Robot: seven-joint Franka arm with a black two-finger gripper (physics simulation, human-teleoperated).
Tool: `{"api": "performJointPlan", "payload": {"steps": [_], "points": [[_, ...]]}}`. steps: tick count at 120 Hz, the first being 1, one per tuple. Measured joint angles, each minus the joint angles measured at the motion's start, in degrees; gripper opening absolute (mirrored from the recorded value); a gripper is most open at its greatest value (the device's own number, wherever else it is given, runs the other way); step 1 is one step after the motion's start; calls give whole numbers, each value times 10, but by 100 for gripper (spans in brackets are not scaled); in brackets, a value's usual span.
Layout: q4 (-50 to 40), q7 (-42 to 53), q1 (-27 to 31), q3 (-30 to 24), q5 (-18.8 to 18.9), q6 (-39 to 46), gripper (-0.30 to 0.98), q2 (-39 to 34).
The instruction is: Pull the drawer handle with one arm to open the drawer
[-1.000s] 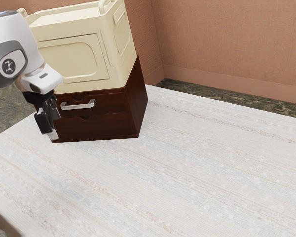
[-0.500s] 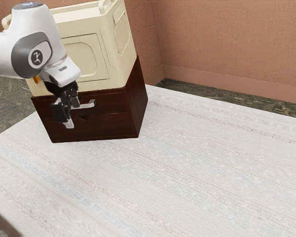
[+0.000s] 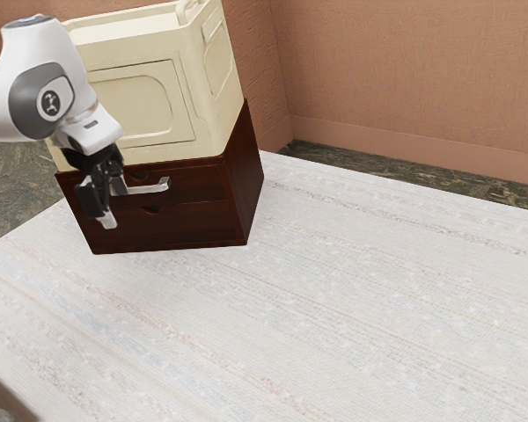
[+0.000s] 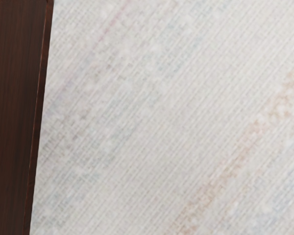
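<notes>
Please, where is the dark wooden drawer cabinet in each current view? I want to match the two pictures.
Exterior view: in the exterior view's left half, the cabinet stands under the cream box.
Wrist view: part of the cabinet appears as a dark brown band with a straight border, beside the pale surface.
Shared landmark: the pale, faintly striped surface, which meets the cabinet in both views.

White rounded arm [image 3: 0,95], grey band [image 3: 22,101], round dark emblem [image 3: 52,103], black pincer [image 3: 113,203]
</notes>
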Motion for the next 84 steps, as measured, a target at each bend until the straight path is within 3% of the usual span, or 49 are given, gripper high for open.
{"api": "performJointPlan", "payload": {"steps": [18, 66, 84], "points": [[0, 10, 3, 1, -6, 12, 69, 1], [-5, 25, 5, 2, -3, 137, 68, 33], [-6, 28, 6, 2, -3, 161, 59, 36]]}}
